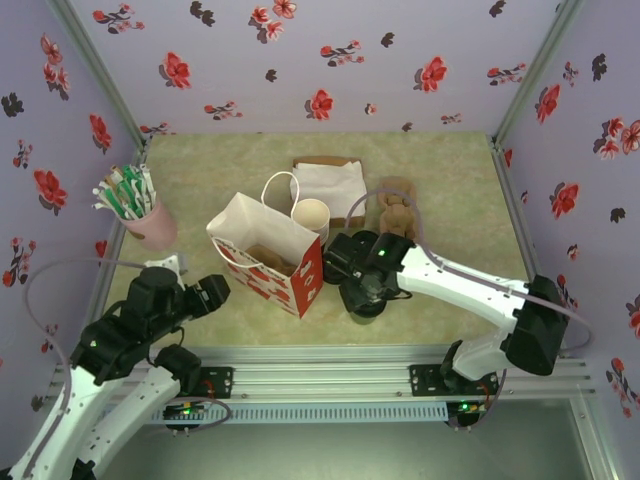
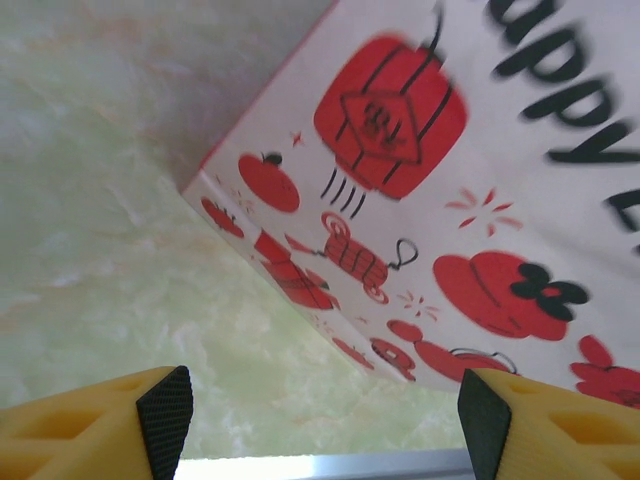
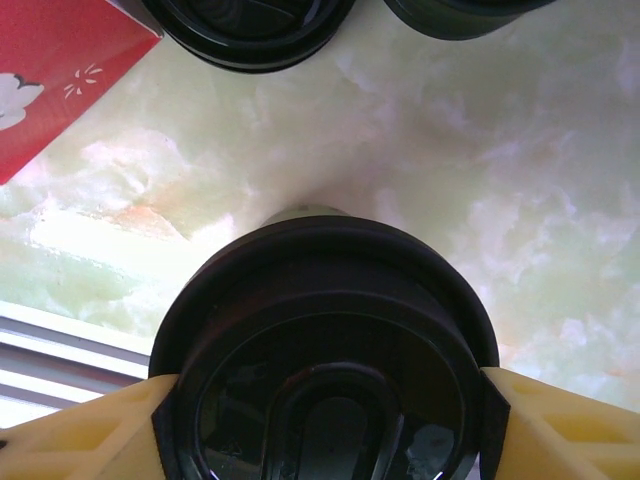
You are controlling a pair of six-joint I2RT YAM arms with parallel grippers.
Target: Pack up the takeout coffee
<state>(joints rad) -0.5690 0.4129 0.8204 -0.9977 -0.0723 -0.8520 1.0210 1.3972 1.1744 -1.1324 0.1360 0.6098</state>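
Early stage: the takeout coffee cup (image 1: pixel 311 218) stands unlidded on the table (image 1: pixel 450 200) behind the open gift bag (image 1: pixel 262 255), not packed yet, right gripper (image 3: pixel 325 400) pinching a black-lidded cup (image 3: pixel 325 300), left gripper (image 2: pixel 325 425) open, empty, beside the bag.

count — gift bag (image 1: pixel 268 250) 1 | black lid (image 3: pixel 325 330) (image 3: pixel 250 25) 3 | pale cup (image 1: pixel 311 215) 1 | straw pot (image 1: pixel 150 228) 1

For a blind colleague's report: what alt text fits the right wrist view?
A cup with a round black lid sits between the yellow fingers of the right claw, above a pale marbled table. Two more black lids and a red bag corner edge the top.
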